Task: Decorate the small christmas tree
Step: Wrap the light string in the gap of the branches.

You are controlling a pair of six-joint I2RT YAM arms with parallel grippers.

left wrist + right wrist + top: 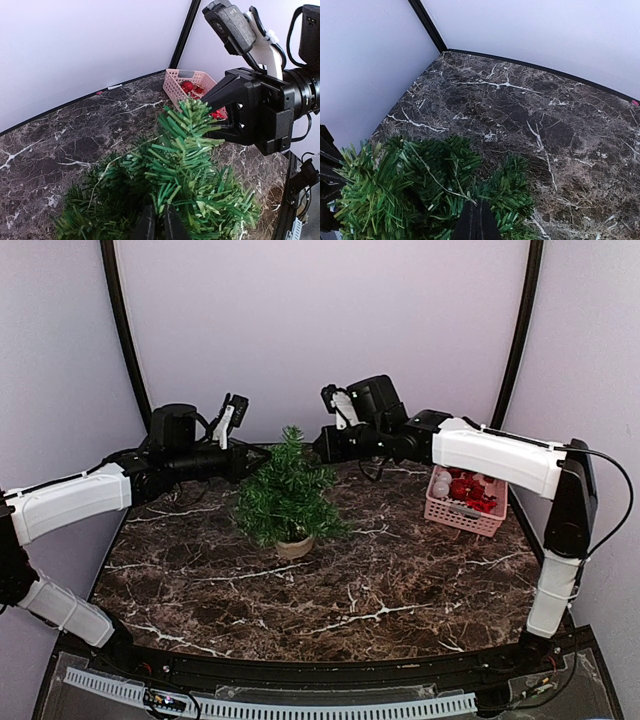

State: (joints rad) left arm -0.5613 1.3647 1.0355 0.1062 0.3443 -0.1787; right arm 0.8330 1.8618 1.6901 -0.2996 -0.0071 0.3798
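Both pincers sit in the foliage: the left gripper [159, 225] has its jaws at a narrow slit, nipping the needles of an upper branch, and the right gripper [476, 222] is fully closed, tips among the sprigs, a thin pale strand running up to them. Between them the small christmas tree [288, 490] stands upright on the marble table [400, 580], the pink basket [466, 502] well apart on the right arm's side

No legible text, label or number on anything.
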